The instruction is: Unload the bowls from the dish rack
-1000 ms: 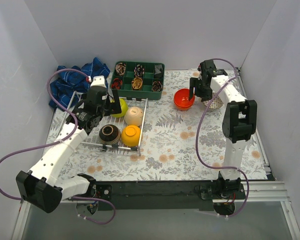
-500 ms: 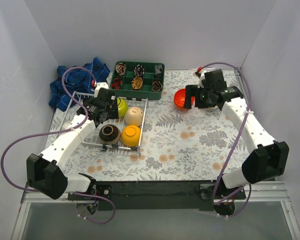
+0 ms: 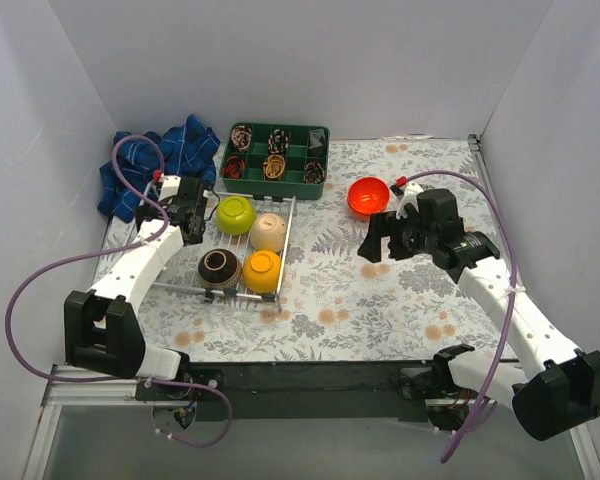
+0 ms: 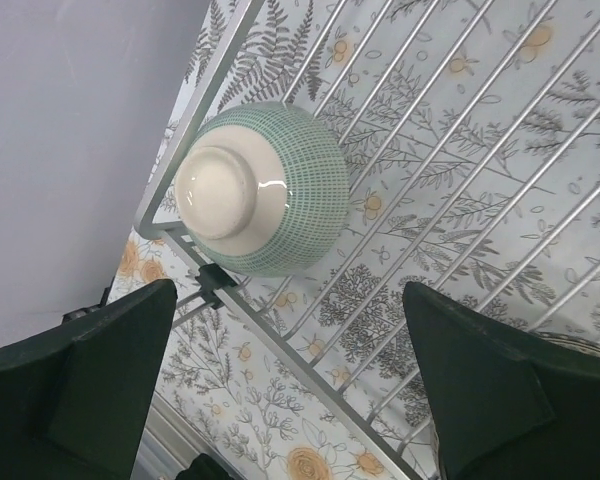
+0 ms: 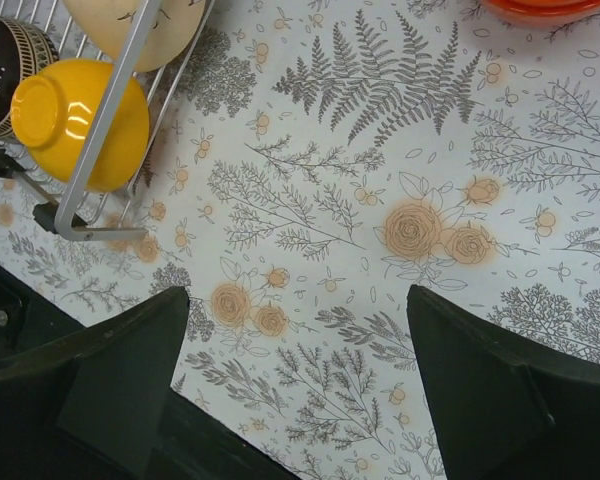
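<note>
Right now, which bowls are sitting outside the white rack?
The red bowl and a brown patterned bowl to its right, both on the flowery table beside the green tray. The lime green, beige, dark brown and yellow bowls all sit inside the dish rack.

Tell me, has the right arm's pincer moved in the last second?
Yes. The right pincer has pulled back from the red bowl toward the near edge of the table. The bowl sits where it was, beside the green tray.
</note>
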`<control>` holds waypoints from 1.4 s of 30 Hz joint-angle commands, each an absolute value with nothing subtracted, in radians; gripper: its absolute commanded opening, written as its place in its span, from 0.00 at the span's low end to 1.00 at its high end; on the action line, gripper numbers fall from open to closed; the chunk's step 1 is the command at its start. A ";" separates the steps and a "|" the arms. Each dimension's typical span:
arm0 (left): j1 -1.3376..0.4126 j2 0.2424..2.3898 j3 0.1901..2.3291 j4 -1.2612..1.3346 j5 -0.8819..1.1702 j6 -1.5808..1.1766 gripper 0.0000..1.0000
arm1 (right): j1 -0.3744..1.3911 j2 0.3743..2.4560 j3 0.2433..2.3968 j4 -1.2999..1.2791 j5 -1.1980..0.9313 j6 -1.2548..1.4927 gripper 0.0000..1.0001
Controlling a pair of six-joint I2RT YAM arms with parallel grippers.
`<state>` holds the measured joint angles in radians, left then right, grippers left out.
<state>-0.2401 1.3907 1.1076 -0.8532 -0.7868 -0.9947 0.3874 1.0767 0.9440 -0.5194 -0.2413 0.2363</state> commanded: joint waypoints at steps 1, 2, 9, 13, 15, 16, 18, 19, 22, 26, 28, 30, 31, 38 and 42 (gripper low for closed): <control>-0.226 1.425 1.083 -0.844 -0.847 -1.000 0.98 | 0.387 1.055 0.907 -0.465 -0.304 0.199 0.99; -0.221 1.436 1.080 -0.847 -0.854 -1.002 0.98 | 0.387 1.051 0.897 -0.463 -0.317 0.201 0.99; -0.164 1.496 1.080 -0.827 -0.939 -0.968 0.98 | 0.432 1.023 0.862 -0.449 -0.333 0.201 0.99; -0.156 1.514 1.072 -0.787 -0.945 -0.928 0.98 | 0.495 1.014 0.870 -0.465 -0.289 0.166 0.99; -0.155 1.543 1.072 -0.796 -0.945 -0.936 0.98 | 0.514 1.014 0.879 -0.475 -0.261 0.155 0.99; -0.153 1.551 1.069 -0.801 -0.942 -0.937 0.98 | 0.528 1.015 0.880 -0.476 -0.252 0.147 0.99; -0.153 1.575 1.066 -0.805 -0.928 -0.946 0.98 | 0.540 1.019 0.881 -0.474 -0.249 0.144 0.99; -0.153 1.585 1.062 -0.807 -0.930 -0.948 0.98 | 0.548 1.020 0.881 -0.474 -0.247 0.140 0.99; -0.153 1.611 1.040 -0.792 -0.954 -0.934 0.98 | 0.551 1.023 0.879 -0.476 -0.244 0.132 0.99; -0.152 1.635 1.014 -0.764 -0.988 -0.914 0.98 | 0.554 1.015 0.871 -0.476 -0.232 0.115 0.99; -0.152 1.637 1.011 -0.755 -0.999 -0.917 0.98 | 0.552 1.014 0.871 -0.476 -0.233 0.114 0.98; -0.152 1.637 1.009 -0.746 -1.003 -0.908 0.98 | 0.552 1.009 0.868 -0.476 -0.233 0.109 0.99; -0.152 1.640 1.009 -0.741 -1.003 -0.905 0.98 | 0.552 1.009 0.868 -0.476 -0.230 0.109 0.99; -0.152 1.660 0.999 -0.729 -0.977 -0.896 0.98 | 0.552 0.999 0.861 -0.474 -0.222 0.103 0.99; -0.152 1.669 0.986 -0.719 -0.956 -0.884 0.98 | 0.552 0.991 0.853 -0.476 -0.225 0.103 0.99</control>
